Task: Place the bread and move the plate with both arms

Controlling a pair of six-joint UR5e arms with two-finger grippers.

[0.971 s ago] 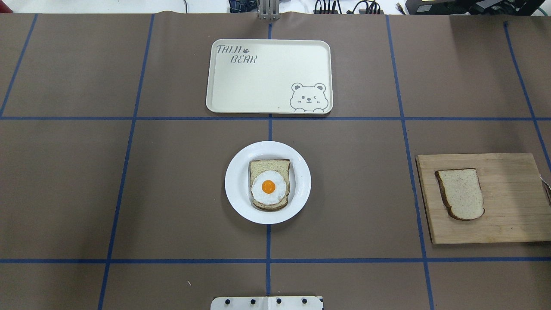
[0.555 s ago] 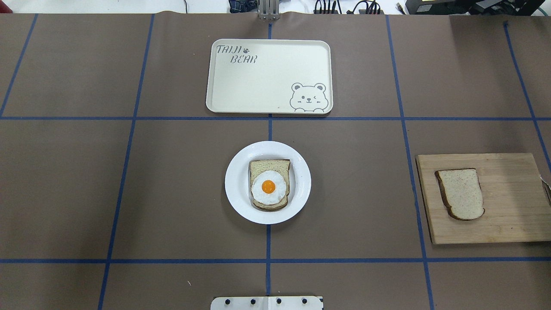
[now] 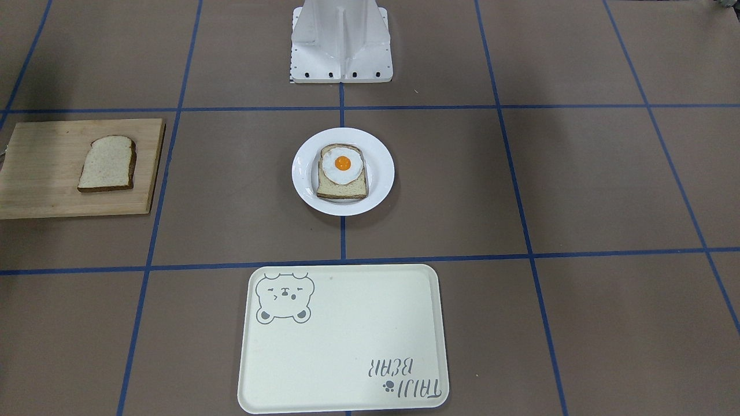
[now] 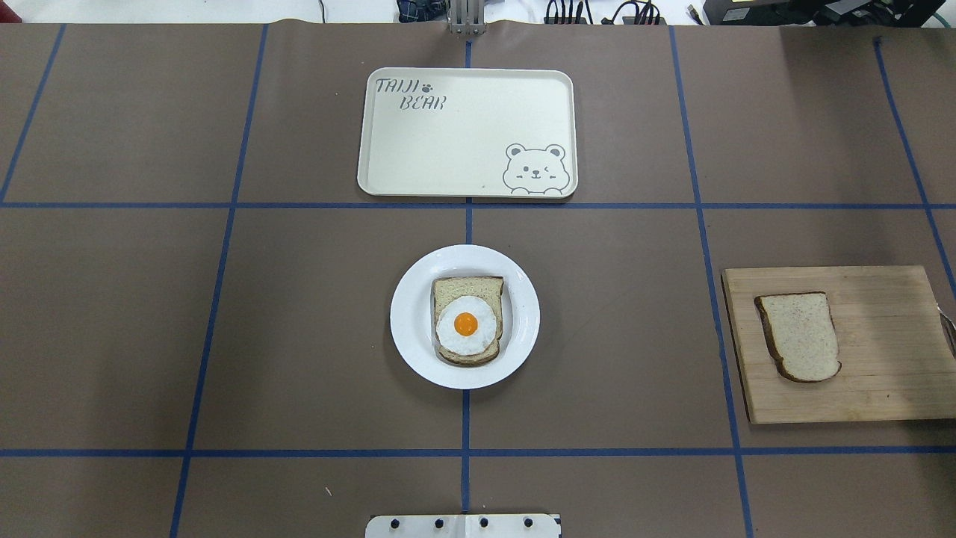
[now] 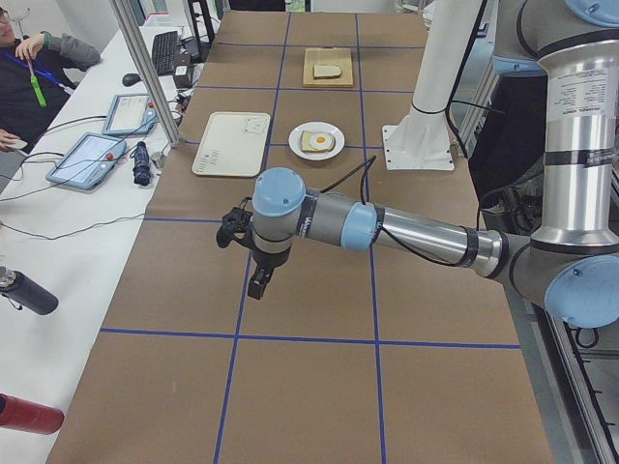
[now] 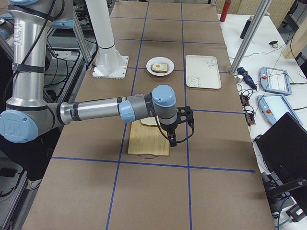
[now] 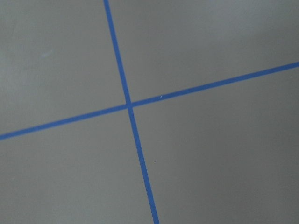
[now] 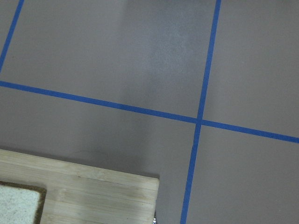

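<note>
Over the edge of the cutting board [image 6: 144,142], the right gripper [image 6: 172,140] is hung downward from the outstretched right arm [image 6: 96,110]; the left gripper [image 5: 259,283] is posed likewise, far from the board. Both are wide open. The bread [image 4: 799,336] is laid on the board, the plate [image 4: 407,314] well apart.

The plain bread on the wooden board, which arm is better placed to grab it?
Right. The bread lies on the board on the robot's right, with the right gripper near it; the left gripper is far across.
</note>
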